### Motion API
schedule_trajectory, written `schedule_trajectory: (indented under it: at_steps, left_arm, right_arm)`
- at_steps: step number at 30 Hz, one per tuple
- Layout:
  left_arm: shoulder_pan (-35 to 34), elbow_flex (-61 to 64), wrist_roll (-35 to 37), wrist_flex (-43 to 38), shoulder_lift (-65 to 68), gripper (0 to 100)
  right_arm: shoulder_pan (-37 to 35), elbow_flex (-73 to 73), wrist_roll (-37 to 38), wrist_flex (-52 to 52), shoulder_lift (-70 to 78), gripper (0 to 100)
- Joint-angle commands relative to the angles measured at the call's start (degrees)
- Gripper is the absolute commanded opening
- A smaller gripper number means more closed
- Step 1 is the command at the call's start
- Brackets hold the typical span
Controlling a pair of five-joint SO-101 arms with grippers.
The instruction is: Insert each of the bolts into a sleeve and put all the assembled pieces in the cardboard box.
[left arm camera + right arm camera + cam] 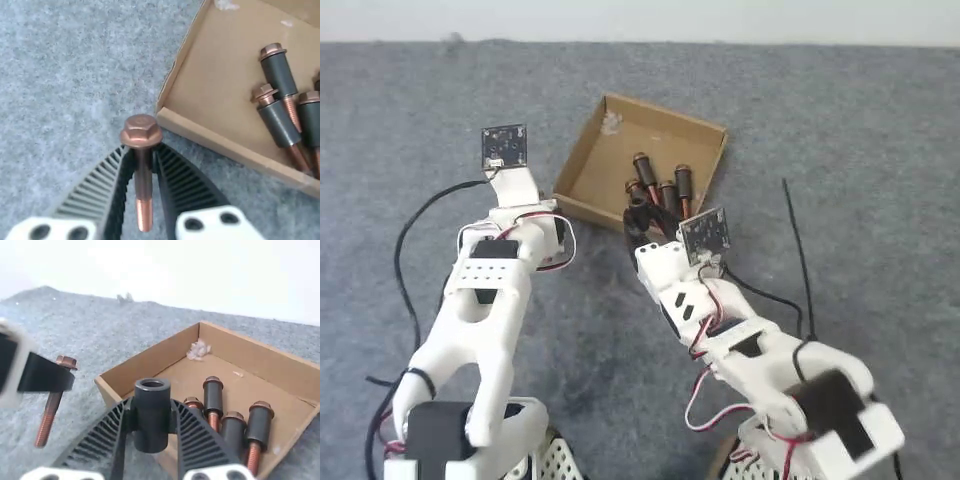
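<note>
Copper bolt clamped in left tool, black sleeve clamped in right tool, cardboard box just beside both, 4 assembled pieces inside, grey table beneath.

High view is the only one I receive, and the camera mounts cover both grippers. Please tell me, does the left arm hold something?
Observer: Yes. The left gripper is shut on a copper bolt, gripped just under its hex head.
Operator: And the right arm?
Observer: The right gripper is shut on a black sleeve, which is upright with its bore facing up.
Operator: Is the bolt already inside the sleeve?
Observer: No. The bore is empty; the bolt hangs thread down beside the sleeve, apart from it.
</note>
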Motion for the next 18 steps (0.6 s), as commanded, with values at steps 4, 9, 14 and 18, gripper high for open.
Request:
schedule_trajectory:
  at_steps: [4, 9, 14, 18]
  left_arm:
    - [-0.2, -0.6, 0.5, -1.4, -0.7, 1]
    - [0.1, -0.6, 0.5, -1.4, -0.7, 1]
    - [0.2, -0.4, 0.5, -1.4, -1.1, 1]
    - [0.6, -0.8, 0.5, -1.5, -1.3, 1]
  right_arm:
    - [-3.6, 10.0, -0.6, -16.4, 0.4, 0.6]
    - [-5.5, 18.5, -0.6, -24.9, 0.1, 0.6]
    - [-4.8, 19.5, -0.7, -26.5, 2.2, 0.6]
    - [-7.1, 19.4, -0.9, -26.7, 4.7, 0.6]
